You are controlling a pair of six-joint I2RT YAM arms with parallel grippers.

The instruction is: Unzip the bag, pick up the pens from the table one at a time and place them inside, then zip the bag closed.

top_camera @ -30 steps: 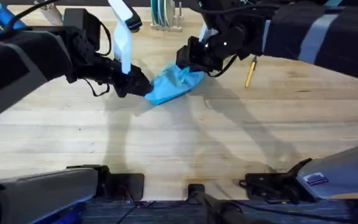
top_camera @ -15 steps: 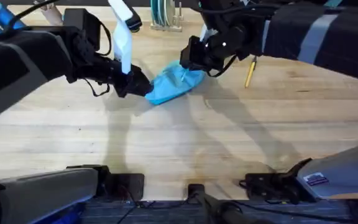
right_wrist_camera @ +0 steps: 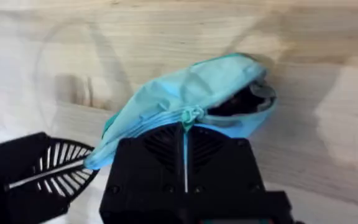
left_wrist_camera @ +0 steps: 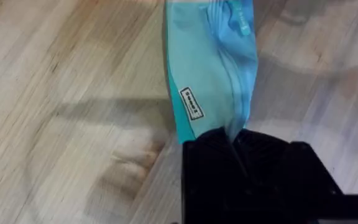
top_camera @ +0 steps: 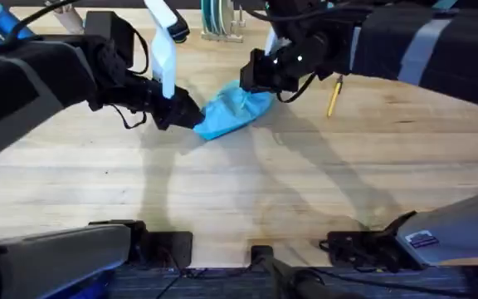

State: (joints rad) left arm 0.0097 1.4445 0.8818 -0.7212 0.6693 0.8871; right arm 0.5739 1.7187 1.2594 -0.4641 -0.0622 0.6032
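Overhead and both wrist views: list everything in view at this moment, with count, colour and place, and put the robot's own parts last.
bag: one, light blue, held above the table between the two grippers, bunched, partly open at the right gripper's end in the right wrist view.
pen: one, yellow with a black end, lying on the table to the right of the bag, apart from it.
table: one, light wood with visible grain.
rack: one, pale, holding upright round items, at the table's far edge.
left gripper: black, shut on the bag's left end.
right gripper: black, shut on the zipper pull at the bag's right end.
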